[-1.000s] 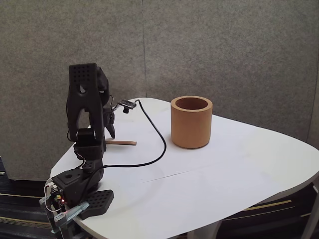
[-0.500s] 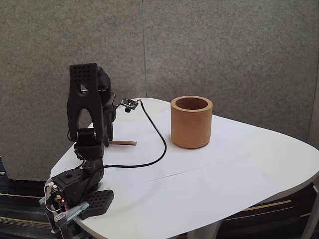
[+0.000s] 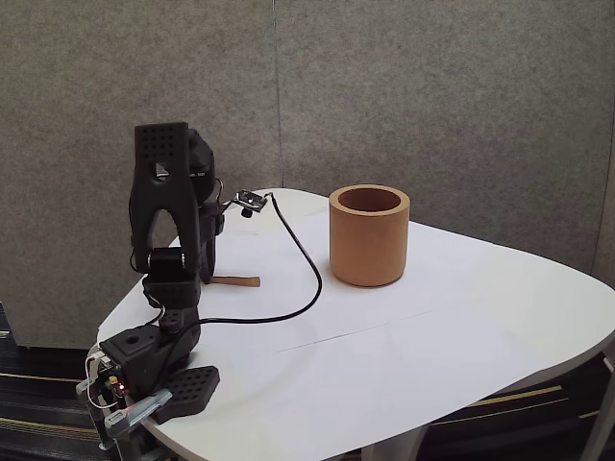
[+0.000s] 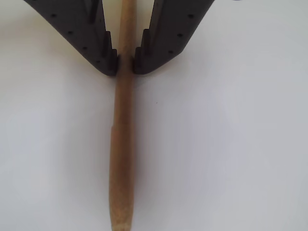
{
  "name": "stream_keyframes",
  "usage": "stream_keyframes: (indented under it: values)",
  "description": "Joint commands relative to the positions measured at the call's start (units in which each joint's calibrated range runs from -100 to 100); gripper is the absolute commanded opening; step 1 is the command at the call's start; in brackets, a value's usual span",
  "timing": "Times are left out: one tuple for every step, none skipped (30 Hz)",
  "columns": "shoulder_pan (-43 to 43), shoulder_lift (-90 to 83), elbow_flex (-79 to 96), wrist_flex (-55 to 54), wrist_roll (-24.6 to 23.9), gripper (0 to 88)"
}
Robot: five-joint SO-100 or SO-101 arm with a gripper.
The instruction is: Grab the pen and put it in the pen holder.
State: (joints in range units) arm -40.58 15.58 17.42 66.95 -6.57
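Observation:
In the wrist view my gripper (image 4: 125, 67) has its two black fingertips (image 4: 107, 60) pressed against both sides of the pen (image 4: 121, 159), a thin light-brown wooden stick that runs down the picture over the white table. In the fixed view the pen (image 3: 240, 281) lies on the table and sticks out to the right from behind my black arm (image 3: 173, 211), which hides the fingers. The pen holder (image 3: 369, 238), a thick-walled tan-orange cup with a darker inside, stands upright well to the right of the pen.
A black cable (image 3: 303, 264) loops over the white table (image 3: 432, 336) between the arm and the cup, from a small camera module (image 3: 249, 201). The arm's base (image 3: 144, 370) is clamped at the table's front left edge. Grey panels stand behind.
The moving finger, spread out to the right a second ago, has swung in against the pen. The pen's visible end has shifted slightly down and left.

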Motion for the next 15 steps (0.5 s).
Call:
stream_keyframes:
  values:
    - [-0.05, 0.08, 0.27, 0.17, -0.2, 0.7]
    - [0.32, -0.17, 0.18, 0.17, -0.14, 0.7]
    - [0.61, -0.25, -0.63, 0.51, -0.14, 0.7]
    - [1.12, -0.33, -1.44, 0.93, -0.14, 0.7]
    - [1.93, -0.41, -1.81, 0.93, -0.14, 0.7]
    - [2.73, -0.57, -2.17, 0.93, -0.09, 0.7]
    - [3.39, -0.9, -3.34, 1.19, -0.09, 0.7]
    - [4.05, -1.63, -4.69, 2.71, 0.01, 0.7]
    - [4.34, -2.61, -5.78, 4.15, 0.07, 0.7]
    - [4.49, -3.91, -7.13, 5.42, 0.17, 0.7]
    - [5.0, -5.13, -8.3, 6.02, 0.23, 0.7]
    - [5.73, -6.43, -9.75, 6.36, 0.28, 0.7]
    - [6.32, -7.65, -11.19, 6.36, 0.28, 0.7]
    - [7.05, -8.79, -12.64, 6.36, 0.28, 0.7]
    - [7.86, -9.93, -14.44, 6.44, 0.33, 0.6]
